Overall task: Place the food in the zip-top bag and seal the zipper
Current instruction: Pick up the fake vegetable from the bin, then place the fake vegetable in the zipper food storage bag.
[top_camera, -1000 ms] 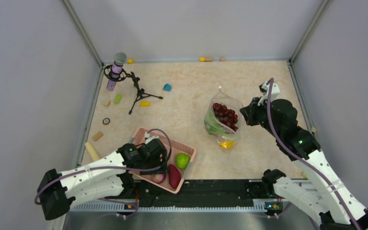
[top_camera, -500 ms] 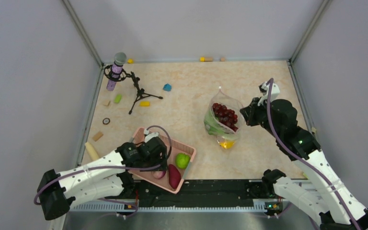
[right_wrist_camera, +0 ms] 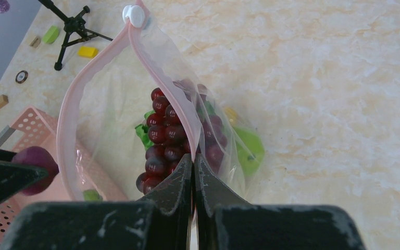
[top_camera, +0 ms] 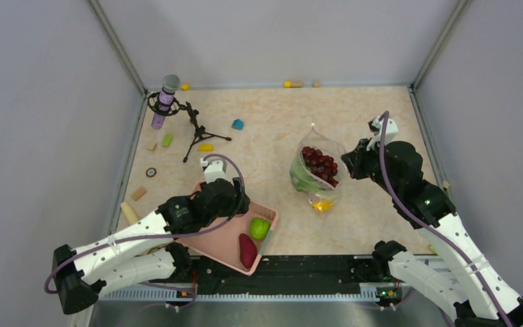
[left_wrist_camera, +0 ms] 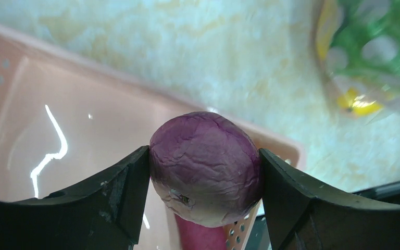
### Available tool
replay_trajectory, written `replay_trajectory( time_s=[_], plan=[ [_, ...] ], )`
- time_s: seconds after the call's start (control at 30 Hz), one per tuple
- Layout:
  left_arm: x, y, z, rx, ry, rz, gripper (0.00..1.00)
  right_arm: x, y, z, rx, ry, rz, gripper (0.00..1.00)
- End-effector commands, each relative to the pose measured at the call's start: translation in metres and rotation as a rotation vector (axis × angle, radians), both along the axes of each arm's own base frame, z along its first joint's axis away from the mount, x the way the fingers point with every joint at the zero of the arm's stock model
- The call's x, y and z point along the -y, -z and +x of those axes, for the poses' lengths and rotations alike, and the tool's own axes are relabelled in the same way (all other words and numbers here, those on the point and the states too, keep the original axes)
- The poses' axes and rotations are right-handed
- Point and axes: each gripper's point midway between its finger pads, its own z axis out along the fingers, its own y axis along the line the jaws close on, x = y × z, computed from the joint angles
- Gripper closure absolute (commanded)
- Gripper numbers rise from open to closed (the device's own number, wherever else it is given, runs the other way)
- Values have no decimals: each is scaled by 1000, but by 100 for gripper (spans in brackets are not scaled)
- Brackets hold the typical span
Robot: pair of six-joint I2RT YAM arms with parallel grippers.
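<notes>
My left gripper (left_wrist_camera: 204, 179) is shut on the purple onion (left_wrist_camera: 204, 167) and holds it above the pink basket (left_wrist_camera: 57, 130); in the top view this gripper (top_camera: 235, 199) is over the basket's far edge. The reddish sweet potato (top_camera: 247, 250) and a green round fruit (top_camera: 259, 228) lie in the basket. My right gripper (right_wrist_camera: 193, 166) is shut on the pink zipper strip (right_wrist_camera: 174, 83) of the clear zip-top bag (top_camera: 317, 174), holding its mouth open. Inside are dark grapes (right_wrist_camera: 161, 135), green lettuce and something yellow (top_camera: 323, 204).
A microphone on a black tripod (top_camera: 177, 112) stands at the back left. Small coloured blocks (top_camera: 237, 125) lie scattered near it and along the back wall. Grey walls close in the table on three sides.
My left gripper has lifted the purple onion out of the basket and moved it up and toward the bag. The right arm and the bag have not moved.
</notes>
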Motion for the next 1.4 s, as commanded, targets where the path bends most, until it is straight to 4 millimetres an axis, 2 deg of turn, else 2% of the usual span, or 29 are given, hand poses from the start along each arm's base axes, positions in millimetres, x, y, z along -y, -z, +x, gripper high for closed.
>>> replay_trajectory(
  time_s=[0.0,0.17,0.33,0.4,0.5,0.57,0.67,0.87,0.97,1.03,1.17,1.37],
  plan=[
    [2,-62,38,228,-78,-41,100,6,-14,-1,37,23,20,100],
    [30,-108,50,351,5,-151,100,5,-12,0,32,23,19,100],
    [72,-164,54,462,158,-277,100,3,-11,0,25,12,20,100],
    [96,-190,54,515,246,-341,100,5,-11,0,28,21,17,100],
    [131,-219,48,542,399,-395,100,5,-11,0,28,25,17,100],
    [152,-235,46,556,487,-419,100,5,-11,0,28,23,17,100],
    [181,-248,48,575,583,-438,100,2,-10,0,21,11,20,100],
    [219,-252,53,560,699,-440,100,3,-11,-1,26,10,23,100],
    [232,-241,61,525,711,-412,98,4,-12,-2,31,14,24,100],
    [239,-232,64,499,722,-395,93,4,-13,-2,33,15,25,100],
    [248,-220,64,460,738,-399,74,4,-12,-2,30,15,24,100],
    [251,-219,56,453,795,-414,28,4,-10,-1,27,18,20,100]
  ],
)
